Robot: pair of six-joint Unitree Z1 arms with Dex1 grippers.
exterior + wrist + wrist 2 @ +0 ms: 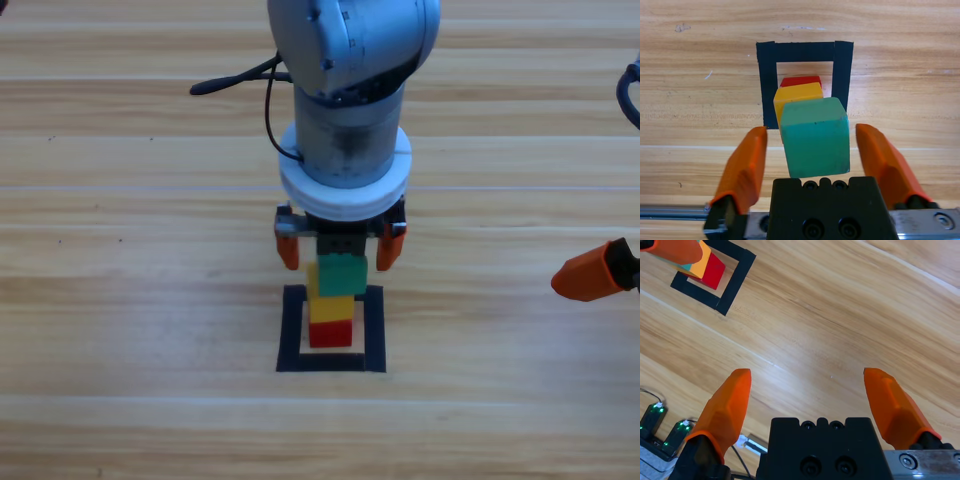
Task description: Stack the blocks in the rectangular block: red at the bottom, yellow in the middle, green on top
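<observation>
Inside the black tape square (290, 335) (800, 51) stands a stack: red cube (330, 333) (800, 80) at the bottom, yellow cube (330, 308) (797, 96) on it, green cube (342, 275) (815, 137) on top. My left gripper (338, 250) (811, 131) hangs over the stack, open, one jaw on each side of the green cube with a gap on both sides. My right gripper (590, 275) (807, 374) waits at the right edge, open and holding nothing. In the right wrist view the red cube (715, 270) and tape square (735, 282) show at top left.
A black cable (230, 80) trails from the left arm at the table's back. Another cable (630, 95) shows at the right edge. A board with green lights (655, 420) lies near the right arm's base.
</observation>
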